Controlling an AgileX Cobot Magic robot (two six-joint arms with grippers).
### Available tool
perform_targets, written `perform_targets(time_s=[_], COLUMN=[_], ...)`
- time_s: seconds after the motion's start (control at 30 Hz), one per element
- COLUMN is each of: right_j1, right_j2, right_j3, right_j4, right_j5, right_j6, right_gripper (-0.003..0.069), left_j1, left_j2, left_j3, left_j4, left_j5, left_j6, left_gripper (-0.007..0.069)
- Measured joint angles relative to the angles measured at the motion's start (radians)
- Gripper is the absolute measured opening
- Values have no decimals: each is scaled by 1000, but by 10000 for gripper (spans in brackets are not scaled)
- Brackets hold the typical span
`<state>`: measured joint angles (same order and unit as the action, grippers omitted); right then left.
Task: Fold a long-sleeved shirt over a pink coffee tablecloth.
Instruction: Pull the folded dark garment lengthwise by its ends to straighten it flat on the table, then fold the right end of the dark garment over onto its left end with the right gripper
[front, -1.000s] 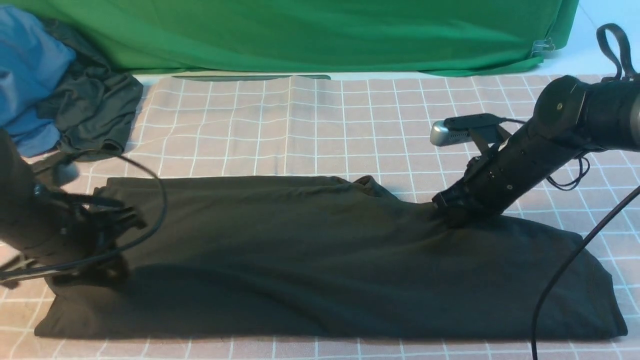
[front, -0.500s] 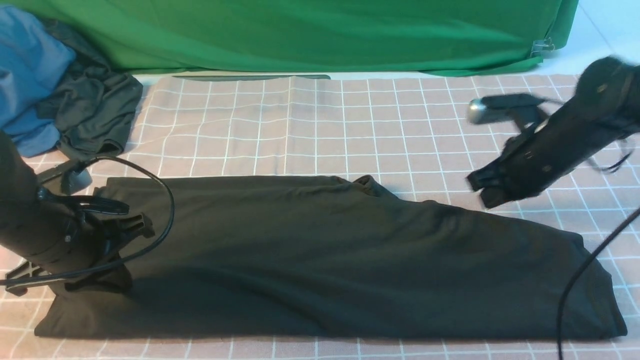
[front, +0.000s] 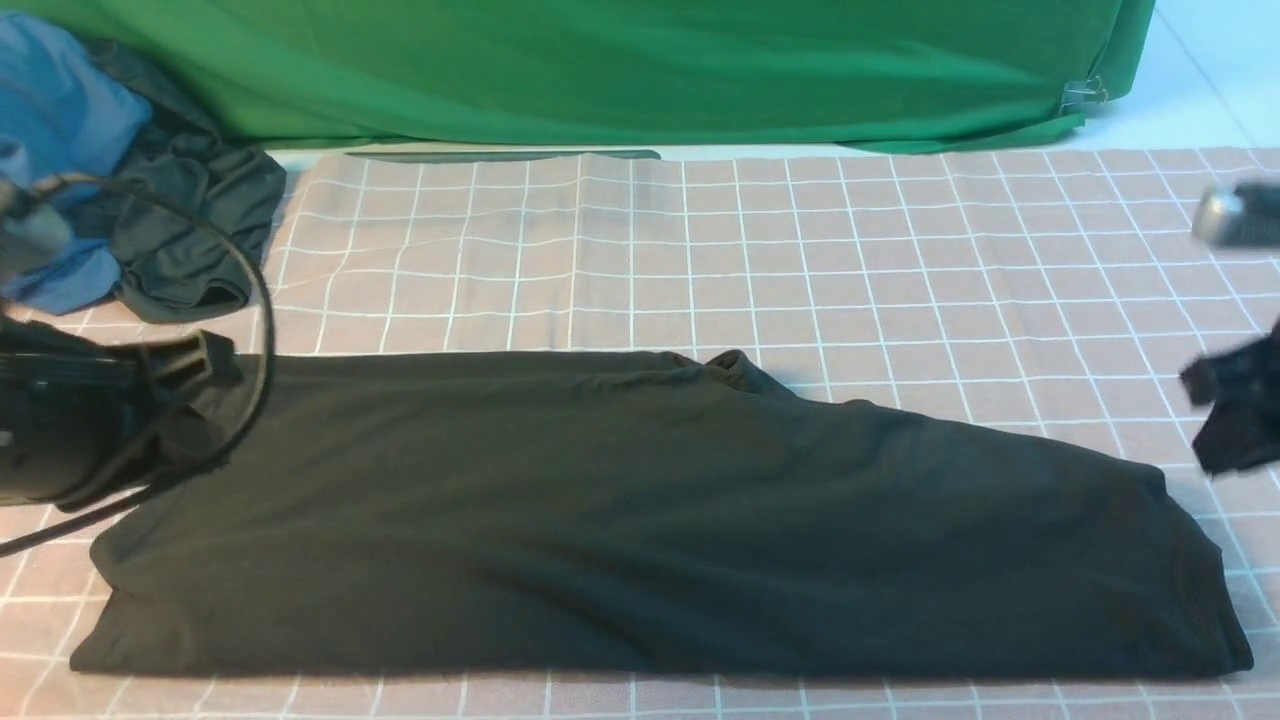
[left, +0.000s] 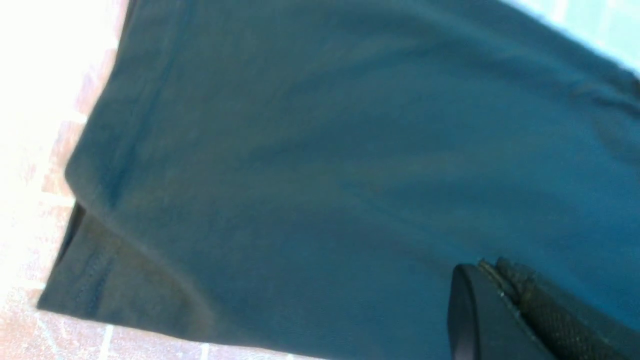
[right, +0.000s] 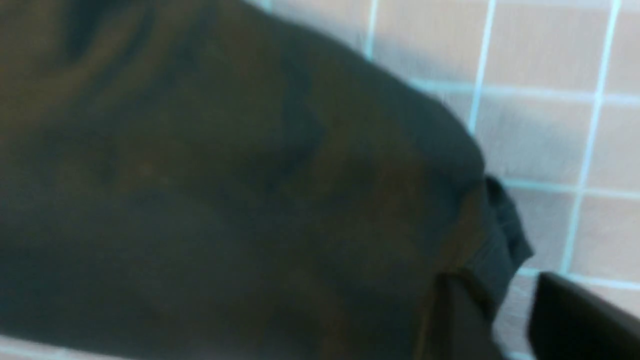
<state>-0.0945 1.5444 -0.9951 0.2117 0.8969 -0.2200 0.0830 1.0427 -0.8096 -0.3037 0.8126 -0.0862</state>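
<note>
- The black shirt (front: 640, 520) lay flat on the pink checked tablecloth (front: 800, 250), folded into one long band running left to right across the near half. A small bump of fabric stood up at its far edge, near the middle.
- A green cloth (front: 600, 70) hung along the back. In the far left corner a blue garment (front: 60, 110) sat heaped against a dark grey garment (front: 190, 230), near the shirt's far left corner but not touching it.
- My left gripper (front: 205, 362) hung over the shirt's left end. Its body and a looping cable (front: 262, 300) blocked that corner from the front. In the wrist view its fingers (left: 480, 310) were nearly closed.
- My right gripper (front: 1215, 415) was blurred and cut off at the right edge of the front view, just off the shirt's right end. Its fingers (right: 575, 320) stood spread, pinching nothing, with the shirt's hem beside the gap.
- I could not make out any print or the sleeves.
- I could not tell whether the left gripper touched the fabric.
</note>
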Motion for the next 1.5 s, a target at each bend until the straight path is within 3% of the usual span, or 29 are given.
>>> perform_targets(time_s=[0.13, 0.2, 0.33, 0.5, 0.57, 0.67, 0.73, 0.87, 1.17, 1.33, 1.5], right_j1=[0, 0, 0, -1, -1, 3, 3, 3, -48, -99, -73], right_j2=[25, 47, 102, 161, 168, 170, 170, 166, 37, 34, 28], right_j3=[116, 140, 146, 139, 134, 131, 120, 98, 10, -92, -283], right_j4=[-4, -6, -6, -18, -24, 5, 5, -46, -295, -311, -171], right_j5=[-179, -239, -281, -293, -291, -277, -257, -201, -61, 71, 215], right_j6=[4, 4, 4, 4, -7, -21, -25, -17, 157, 177, 182], right_gripper=[543, 618, 641, 568, 472, 185, 129, 130, 130, 130, 130], left_j1=[0, 0, 0, 0, 0, 0, 0, 0, 0, 0, 0], left_j2=[-76, -104, -140, -150, -150, -151, -151, -151, -151, -151, -151], left_j3=[0, 0, 0, 0, 0, 0, 0, 0, 0, 0, 0], left_j4=[0, 0, 0, 0, 0, 0, 0, 0, 0, 0, 0], left_j5=[24, 39, 50, 57, 62, 65, 69, 74, 77, 77, 68], left_j6=[1, 4, 4, 4, 4, 4, 4, 4, 4, 4, 4], left_gripper=[46, 46, 46, 46, 46, 46, 46, 46, 46, 46, 46])
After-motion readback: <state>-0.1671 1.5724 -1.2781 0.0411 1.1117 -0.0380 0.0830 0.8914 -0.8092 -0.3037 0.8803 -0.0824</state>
